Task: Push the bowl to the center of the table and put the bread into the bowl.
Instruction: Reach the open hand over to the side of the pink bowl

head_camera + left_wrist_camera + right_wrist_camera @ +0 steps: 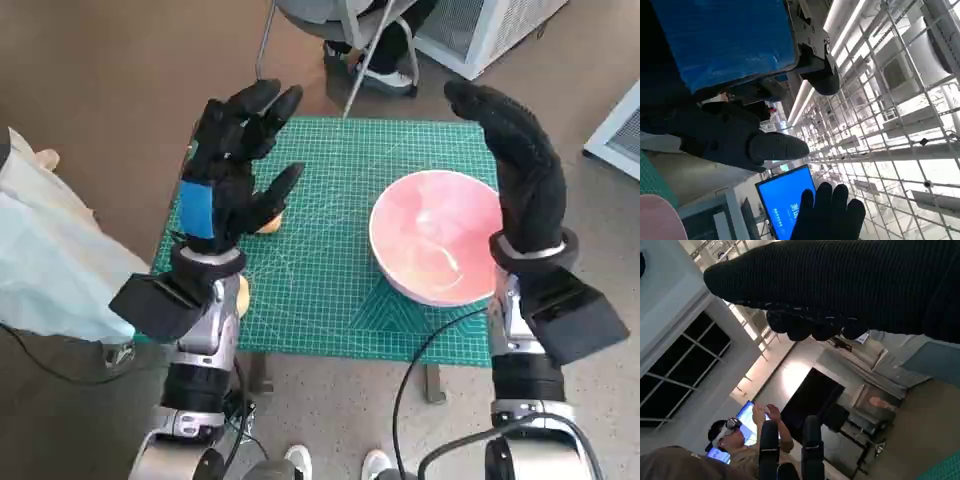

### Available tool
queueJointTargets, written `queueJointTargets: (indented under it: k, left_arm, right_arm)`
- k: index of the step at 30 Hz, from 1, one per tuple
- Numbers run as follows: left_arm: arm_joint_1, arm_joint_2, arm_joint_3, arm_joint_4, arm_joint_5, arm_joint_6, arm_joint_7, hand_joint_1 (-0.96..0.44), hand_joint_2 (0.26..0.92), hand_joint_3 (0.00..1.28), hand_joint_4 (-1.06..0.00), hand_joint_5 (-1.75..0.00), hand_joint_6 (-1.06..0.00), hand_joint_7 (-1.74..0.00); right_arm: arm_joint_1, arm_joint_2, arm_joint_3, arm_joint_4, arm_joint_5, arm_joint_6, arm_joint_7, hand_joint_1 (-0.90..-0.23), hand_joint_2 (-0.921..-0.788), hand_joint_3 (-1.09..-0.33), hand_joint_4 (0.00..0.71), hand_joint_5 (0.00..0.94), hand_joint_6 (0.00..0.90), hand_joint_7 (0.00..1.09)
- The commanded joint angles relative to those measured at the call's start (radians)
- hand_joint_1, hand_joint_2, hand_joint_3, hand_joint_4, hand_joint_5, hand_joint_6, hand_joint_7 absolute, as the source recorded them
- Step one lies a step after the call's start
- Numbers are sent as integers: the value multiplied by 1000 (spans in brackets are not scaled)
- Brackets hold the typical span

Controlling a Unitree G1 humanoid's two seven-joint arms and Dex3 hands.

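A pink bowl (436, 248) sits on the right part of the green mat (320, 280), near the front edge. My right hand (520, 175) stands just beside the bowl's right rim, fingers stretched upward, holding nothing. My left hand (232, 165) is raised over the mat's left side with its fingers spread and empty. A small piece of bread (270, 222) peeks out from under the left hand; most of it is hidden. The left wrist view shows a sliver of the bowl (657, 220) and the right hand (827, 215). The right wrist view shows the glove and the room beyond.
A chair and a person's feet (385, 75) are beyond the table's far edge. A pale cloth bag (50, 260) lies left of the table. A white unit (480, 30) stands at the back right. In the right wrist view a person wearing a headset (740, 440) sits.
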Motion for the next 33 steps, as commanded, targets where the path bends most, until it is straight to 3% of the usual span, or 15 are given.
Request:
queueJointTargets:
  k: [1, 18, 22, 26, 28, 33]
  left_arm:
    - [9, 3, 2, -6, 2, 5, 4, -295, 921, 222, -556, -132, -269, -678]
    - [6, 5, 5, 5, -5, 5, -1, -289, 921, 223, -555, -129, -268, -673]
    - [7, 6, 5, 5, -3, 4, 1, -290, 921, 222, -556, -128, -268, -671]
    - [8, 7, 7, 5, -4, 5, 1, -292, 921, 221, -556, -127, -268, -668]
    - [9, 8, 9, 4, -6, 7, 1, -295, 921, 221, -556, -126, -268, -665]
    - [7, 11, 15, 13, -10, 8, 0, -301, 921, 218, -555, -122, -268, -655]
  right_arm:
    - [30, -4, -3, 2, 4, 8, 3, -617, -921, -786, 291, 1, 1, 706]
    - [31, -26, -18, 27, 19, 3, 13, -614, -921, -786, 286, 0, -1, 687]
    - [21, -49, -40, 64, 40, -5, 32, -608, -921, -791, 278, 0, -1, 683]
    - [1, -85, -80, 143, 79, -18, 62, -605, -921, -794, 271, 0, -1, 681]
    - [-7, -98, -98, 179, 78, -28, 55, -602, -921, -800, 268, 0, -1, 679]
    - [-6, -133, -142, 244, 28, -42, -39, -587, -921, -827, 262, 0, -1, 677]
